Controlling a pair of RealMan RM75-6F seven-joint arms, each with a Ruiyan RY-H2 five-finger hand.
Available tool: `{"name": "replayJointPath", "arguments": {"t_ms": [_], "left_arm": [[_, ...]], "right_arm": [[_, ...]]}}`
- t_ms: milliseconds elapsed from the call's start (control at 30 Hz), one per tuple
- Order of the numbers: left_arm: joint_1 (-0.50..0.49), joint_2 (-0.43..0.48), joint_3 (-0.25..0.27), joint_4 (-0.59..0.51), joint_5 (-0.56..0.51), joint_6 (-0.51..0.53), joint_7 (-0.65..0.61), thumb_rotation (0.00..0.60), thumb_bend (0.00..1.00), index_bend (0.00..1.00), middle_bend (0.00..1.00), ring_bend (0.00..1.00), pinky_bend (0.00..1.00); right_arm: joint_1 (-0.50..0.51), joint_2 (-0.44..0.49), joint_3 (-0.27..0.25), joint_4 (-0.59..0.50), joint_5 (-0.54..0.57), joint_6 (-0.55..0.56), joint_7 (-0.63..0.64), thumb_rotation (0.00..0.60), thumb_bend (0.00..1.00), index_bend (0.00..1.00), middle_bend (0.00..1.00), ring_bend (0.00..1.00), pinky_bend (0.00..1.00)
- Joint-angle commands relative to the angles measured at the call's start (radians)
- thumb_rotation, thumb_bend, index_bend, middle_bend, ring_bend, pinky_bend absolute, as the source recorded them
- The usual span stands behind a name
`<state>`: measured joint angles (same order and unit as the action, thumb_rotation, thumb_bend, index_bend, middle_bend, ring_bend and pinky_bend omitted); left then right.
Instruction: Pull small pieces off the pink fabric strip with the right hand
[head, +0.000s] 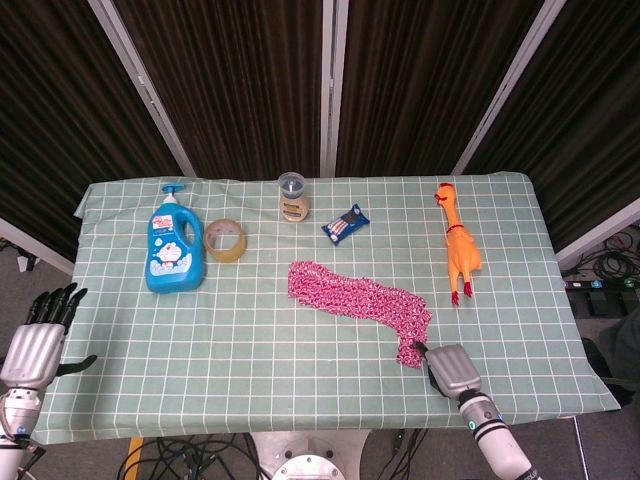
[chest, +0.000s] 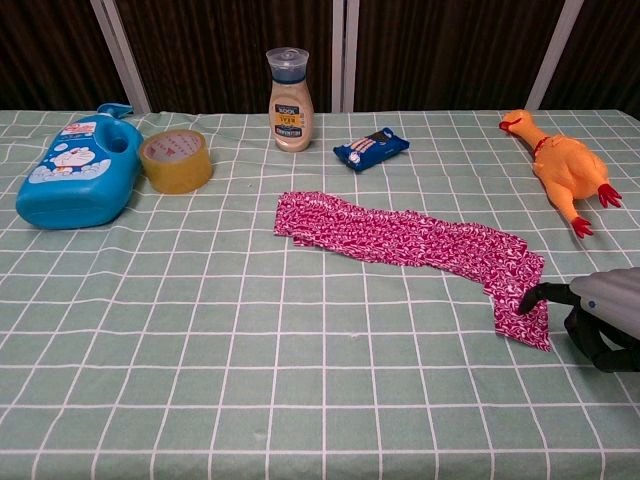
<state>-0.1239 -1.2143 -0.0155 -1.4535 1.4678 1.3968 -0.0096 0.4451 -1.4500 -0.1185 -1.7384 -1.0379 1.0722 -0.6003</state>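
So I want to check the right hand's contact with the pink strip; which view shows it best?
The chest view: the right robot hand shows side-on, a dark fingertip touching the strip at its near end. The head view shows the same robot hand from above, hiding the contact.

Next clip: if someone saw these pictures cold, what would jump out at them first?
Probably the pink fabric strip, lying in a wavy band across the middle of the green checked tablecloth, with the right hand at its near right end, a dark fingertip touching the cloth there. Next, the orange rubber chicken at the far right and the blue bottle lying at the far left. The left hand sits off the table's left edge, fingers apart.
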Motion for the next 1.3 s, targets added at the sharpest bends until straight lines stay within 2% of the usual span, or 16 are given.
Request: {"name": "replayJointPath", "arguments": {"t_ms": [33, 267, 633, 867, 1067, 1300], "left_arm": [[-0.001, 0.0, -0.001, -0.003, 0.002, 0.001, 0.001, 0.6, 0.09, 0.02, 0.0, 0.0, 0.05], [0.0, 0.001, -0.001, -0.004, 0.001, 0.001, 0.0, 0.6, 0.09, 0.02, 0.0, 0.0, 0.05], [0.008, 0.005, -0.003, 0.012, -0.004, 0.008, -0.028, 0.6, 0.09, 0.02, 0.0, 0.0, 0.05], [0.01, 0.002, -0.003, 0.023, -0.001, 0.009, -0.046, 0.6, 0.09, 0.02, 0.0, 0.0, 0.05], [0.006, -0.001, -0.003, 0.027, 0.003, 0.005, -0.049, 0.6, 0.09, 0.02, 0.0, 0.0, 0.05], [-0.001, -0.01, 0.001, 0.033, 0.005, -0.011, -0.038, 0.6, 0.09, 0.02, 0.0, 0.0, 0.05]], "right_arm": [[-0.002, -0.004, -0.004, -0.01, -0.013, -0.001, -0.003, 0.6, 1.0, 0.24, 0.88, 0.84, 0.78], [0.001, -0.034, -0.003, -0.02, -0.03, -0.009, -0.021, 0.6, 1.0, 0.24, 0.88, 0.84, 0.78], [0.018, -0.079, 0.037, -0.059, -0.064, 0.014, -0.05, 0.6, 1.0, 0.24, 0.88, 0.84, 0.78], [0.01, -0.063, 0.051, -0.067, -0.069, 0.052, -0.061, 0.6, 1.0, 0.24, 0.88, 0.84, 0.78], [-0.015, -0.028, 0.065, -0.016, -0.015, 0.075, -0.038, 0.6, 1.0, 0.21, 0.88, 0.84, 0.78], [-0.009, -0.051, 0.095, 0.069, 0.022, 0.032, 0.015, 0.6, 1.0, 0.12, 0.88, 0.84, 0.78]]}}
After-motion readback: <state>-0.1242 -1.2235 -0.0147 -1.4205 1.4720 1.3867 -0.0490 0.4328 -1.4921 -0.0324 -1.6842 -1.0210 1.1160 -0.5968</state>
